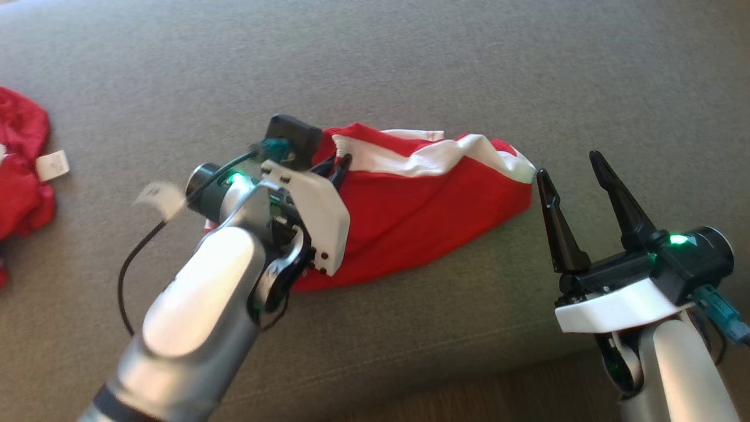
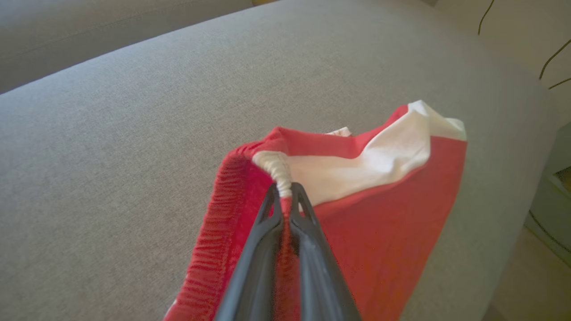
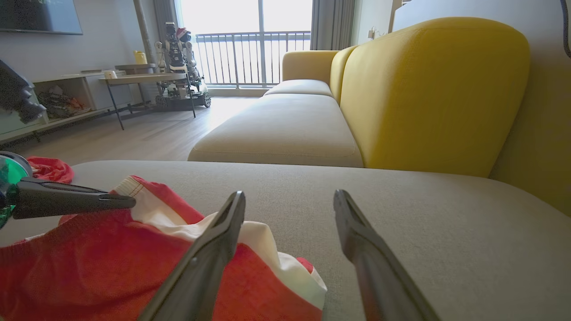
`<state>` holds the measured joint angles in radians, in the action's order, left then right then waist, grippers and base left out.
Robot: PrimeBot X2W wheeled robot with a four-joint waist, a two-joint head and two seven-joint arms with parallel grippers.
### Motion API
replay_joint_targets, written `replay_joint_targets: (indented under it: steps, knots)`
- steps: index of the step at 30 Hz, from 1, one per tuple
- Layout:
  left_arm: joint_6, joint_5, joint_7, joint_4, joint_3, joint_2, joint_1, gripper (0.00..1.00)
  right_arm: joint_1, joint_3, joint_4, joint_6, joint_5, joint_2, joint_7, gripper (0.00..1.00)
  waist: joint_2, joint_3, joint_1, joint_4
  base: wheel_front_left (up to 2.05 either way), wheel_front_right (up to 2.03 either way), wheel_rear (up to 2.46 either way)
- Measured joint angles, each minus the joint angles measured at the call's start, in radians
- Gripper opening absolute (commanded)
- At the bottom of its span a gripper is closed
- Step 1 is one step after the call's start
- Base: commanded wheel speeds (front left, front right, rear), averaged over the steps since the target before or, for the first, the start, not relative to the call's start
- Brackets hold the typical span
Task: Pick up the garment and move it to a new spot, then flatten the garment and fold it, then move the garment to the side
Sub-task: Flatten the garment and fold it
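Note:
A red garment with white panels (image 1: 410, 205) lies bunched on the grey cushion (image 1: 410, 70). My left gripper (image 1: 340, 167) is shut on its gathered waistband; in the left wrist view the fingers (image 2: 285, 196) pinch the white and red elastic edge, with the garment (image 2: 379, 200) spreading away to the right. My right gripper (image 1: 568, 167) stands open just right of the garment's white corner, not touching it. In the right wrist view its open fingertips (image 3: 290, 198) frame bare cushion, the garment (image 3: 111, 258) lies at lower left, and the left gripper's fingers (image 3: 71, 200) reach in from the left.
A second red cloth with a white tag (image 1: 20, 158) lies at the cushion's left edge. The cushion's front edge and wooden floor (image 1: 527, 392) are at the bottom right. Beyond are a yellow sofa back (image 3: 428, 89) and a side table (image 3: 142, 80).

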<state>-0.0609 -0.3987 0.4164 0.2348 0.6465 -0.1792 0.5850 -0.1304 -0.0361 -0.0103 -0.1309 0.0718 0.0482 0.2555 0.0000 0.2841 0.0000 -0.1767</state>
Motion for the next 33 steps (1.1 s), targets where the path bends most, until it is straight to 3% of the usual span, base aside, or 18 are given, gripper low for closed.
replay_joint_targets:
  steps: [4,7,13,14,15,16,17,22,32,33]
  knots:
    - [0.026,-0.062,-0.050,-0.109,-0.033,-0.021,-0.083,0.00,0.002,0.007,-0.001,0.000,-0.002,0.000,0.000,1.00,0.0000,-0.010,0.0000,0.027,0.00,0.00,0.00]
    - [0.047,-0.115,-0.049,-0.208,-0.050,-0.078,-0.183,0.00,0.003,0.017,-0.001,0.000,-0.002,0.000,0.000,1.00,0.0000,-0.015,0.0000,0.051,0.00,0.00,0.00]
    - [0.035,-0.179,-0.049,-0.353,-0.085,-0.170,-0.390,0.00,0.013,0.026,-0.001,0.000,-0.004,0.000,0.000,1.00,0.0000,-0.018,0.0000,0.108,0.00,0.00,0.00]
    - [0.035,-0.189,-0.051,-0.363,-0.086,-0.171,-0.411,0.24,0.019,0.025,-0.001,0.000,-0.007,0.000,0.000,1.00,0.0000,-0.018,0.0000,0.118,0.00,0.00,0.00]
    - [0.035,-0.193,-0.059,-0.367,-0.085,-0.171,-0.426,0.39,0.021,0.025,-0.001,0.000,-0.011,0.000,0.000,1.00,0.0000,-0.018,0.0000,0.127,0.00,0.00,0.00]
    - [0.035,-0.195,-0.062,-0.371,-0.084,-0.170,-0.436,0.74,0.021,0.025,-0.001,0.000,-0.011,0.000,0.000,1.00,0.0000,-0.018,0.0000,0.136,0.00,0.00,0.00]
    - [0.035,-0.201,-0.062,-0.375,-0.080,-0.170,-0.441,1.00,0.020,0.025,-0.001,0.000,-0.011,0.000,0.000,1.00,0.0000,-0.018,0.0000,0.143,0.00,0.00,0.00]
    - [0.035,-0.201,-0.060,-0.376,-0.063,-0.158,-0.435,1.00,0.018,0.020,-0.001,0.000,-0.011,0.000,0.000,1.00,0.0000,-0.020,0.0000,0.162,0.00,0.00,0.00]
    - [0.013,-0.175,-0.015,-0.398,-0.042,-0.162,-0.417,1.00,0.018,0.024,-0.001,0.000,-0.008,0.000,0.000,1.00,0.0000,-0.007,0.0000,0.136,0.00,0.00,0.00]
    - [0.007,-0.174,-0.015,-0.398,-0.042,-0.162,-0.417,0.96,0.018,0.024,-0.001,0.000,-0.008,0.000,0.000,1.00,0.0000,-0.005,0.0000,0.133,0.00,0.00,0.00]
